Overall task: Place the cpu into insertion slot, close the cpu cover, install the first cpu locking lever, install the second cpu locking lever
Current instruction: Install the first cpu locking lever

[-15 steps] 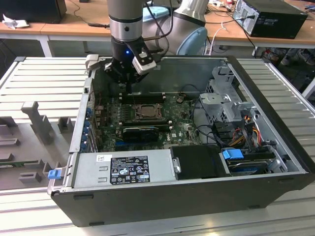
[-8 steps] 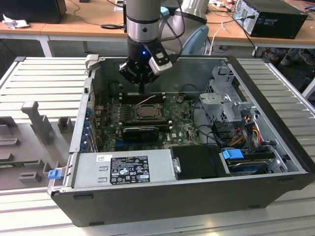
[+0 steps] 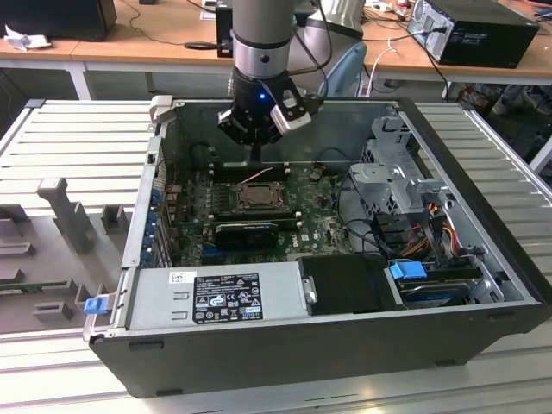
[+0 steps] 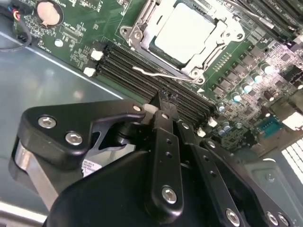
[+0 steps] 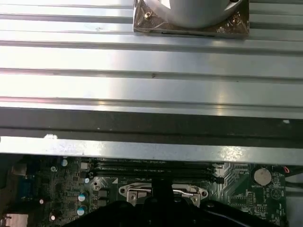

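While your arm hangs inside the open computer case (image 3: 483,259), the scene reads as follows.
Gripper (image 4: 164,98): fingers pressed together with nothing between them, tips just above the long black memory slots (image 4: 142,78).
Cpu (image 4: 184,30): seated in the insertion slot (image 3: 256,195), silver top showing.
Cpu cover (image 4: 142,28): metal frame lying down around the chip.
Locking lever (image 4: 158,74): thin wire beside the socket edge, near your fingertips.
Surroundings: green motherboard (image 4: 246,80), power supply (image 3: 220,297), drive cage (image 3: 392,172), cables (image 3: 431,220) at the exterior view's right.
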Controlling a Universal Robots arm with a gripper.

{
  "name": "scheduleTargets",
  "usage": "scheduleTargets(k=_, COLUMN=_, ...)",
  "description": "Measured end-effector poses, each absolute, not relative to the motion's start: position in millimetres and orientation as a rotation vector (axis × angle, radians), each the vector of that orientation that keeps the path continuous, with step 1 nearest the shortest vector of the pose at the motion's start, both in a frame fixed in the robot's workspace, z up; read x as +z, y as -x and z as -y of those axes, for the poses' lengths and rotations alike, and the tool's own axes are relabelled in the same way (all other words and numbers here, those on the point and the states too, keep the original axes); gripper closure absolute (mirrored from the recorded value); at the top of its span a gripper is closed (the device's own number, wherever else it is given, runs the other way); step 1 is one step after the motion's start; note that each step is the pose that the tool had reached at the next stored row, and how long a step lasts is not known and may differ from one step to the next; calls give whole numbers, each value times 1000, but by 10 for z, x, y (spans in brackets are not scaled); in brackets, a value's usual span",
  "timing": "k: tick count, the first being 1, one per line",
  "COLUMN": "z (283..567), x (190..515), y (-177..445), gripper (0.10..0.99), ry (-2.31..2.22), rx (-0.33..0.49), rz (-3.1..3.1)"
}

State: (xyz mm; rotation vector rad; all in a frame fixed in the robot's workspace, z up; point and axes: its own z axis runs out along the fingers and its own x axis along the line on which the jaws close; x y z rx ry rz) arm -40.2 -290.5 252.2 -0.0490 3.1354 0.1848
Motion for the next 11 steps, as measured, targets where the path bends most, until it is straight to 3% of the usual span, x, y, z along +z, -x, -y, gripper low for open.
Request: scheduleTargets(k=11, z=2905, x=2303, y=328, gripper=980, ry=68, rx=185, rz=-3135)
